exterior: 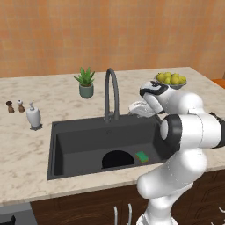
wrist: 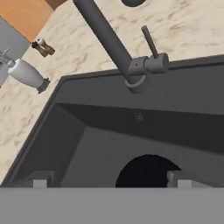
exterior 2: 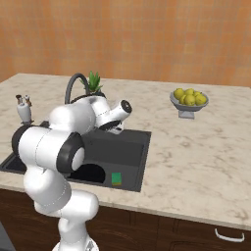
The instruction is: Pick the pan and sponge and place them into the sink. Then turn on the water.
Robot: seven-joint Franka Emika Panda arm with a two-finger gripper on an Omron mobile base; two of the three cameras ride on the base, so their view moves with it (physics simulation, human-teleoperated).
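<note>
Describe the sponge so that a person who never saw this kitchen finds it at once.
Find the dark grey sink set in the beige marble counter. Inside it, beside the black pan, lies the sponge: small, flat and rectangular, the only green thing in the basin.

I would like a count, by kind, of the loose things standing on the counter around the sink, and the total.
Small brown shakers: 2
White soap dispenser: 1
Green potted plant: 1
Grey bowl of yellow fruit: 1
Total: 5
</note>
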